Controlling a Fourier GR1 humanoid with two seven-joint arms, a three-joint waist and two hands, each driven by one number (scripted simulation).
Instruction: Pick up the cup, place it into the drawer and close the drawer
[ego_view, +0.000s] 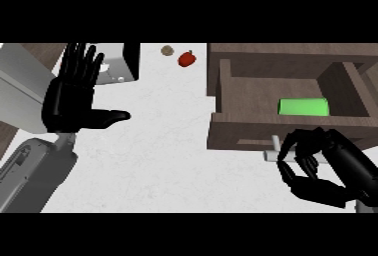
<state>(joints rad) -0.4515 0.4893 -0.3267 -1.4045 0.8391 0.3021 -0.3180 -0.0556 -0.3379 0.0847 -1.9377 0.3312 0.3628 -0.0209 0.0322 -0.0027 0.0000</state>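
One cup (303, 107) is all you have in the open drawer (266, 90): bright green, lying on its side on the drawer floor toward the right and near the front wall. Its long axis runs left to right across your view, parallel to the drawer front; you cannot tell which end is the mouth. Nothing touches it.

The drawer is a dark brown wooden box pulled out over the white counter (170, 150), with its front panel facing you and a pale handle (273, 149) sticking out below that panel.

Your right robot hand (325, 167) sits just in front of the drawer front, beside the handle, its fingers curled in a claw with nothing between them. Whether a fingertip touches the handle you cannot tell.

Your left robot hand (70, 97) shows at the left of the view, resting open, fingers straight and pointing away from you, thumb out to the right, well apart from the drawer.

At the far edge of the counter lie a small red item (187, 59) and, just to its left, a small brownish one (167, 50), both well clear of the drawer. A grey and black box-like object (122, 65) stands behind the left robot hand's fingers.
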